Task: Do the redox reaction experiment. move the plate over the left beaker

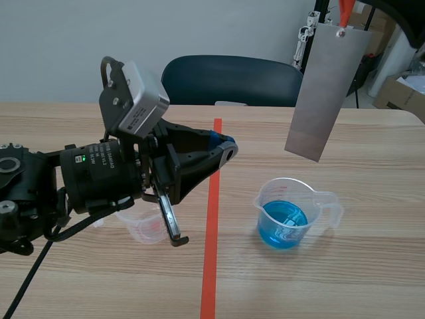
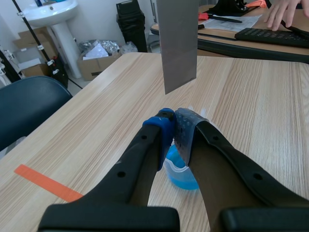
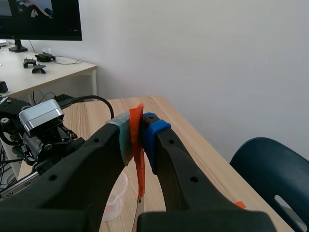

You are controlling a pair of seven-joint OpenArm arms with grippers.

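Observation:
A grey metal plate (image 1: 325, 93) hangs upright from an orange strip (image 1: 345, 9) high above the table's right half. Its lower edge is above and slightly right of the beaker of blue liquid (image 1: 285, 216). My right gripper (image 3: 137, 131) is shut on the orange strip (image 3: 140, 150). The left beaker (image 1: 143, 228), clear with red marks, stands left of the red tape line under my left arm. My left gripper (image 1: 226, 149) is shut on nothing, raised over the tape line. In the left wrist view the plate (image 2: 177, 43) hangs ahead of the shut fingertips (image 2: 166, 126), with the blue beaker (image 2: 181, 174) below them.
A dark blue chair (image 1: 232, 80) stands behind the table's far edge. Cardboard boxes (image 1: 402, 93) sit at the back right. A person's hand (image 2: 285, 12) rests near a keyboard (image 2: 275, 36) on another desk beyond the table.

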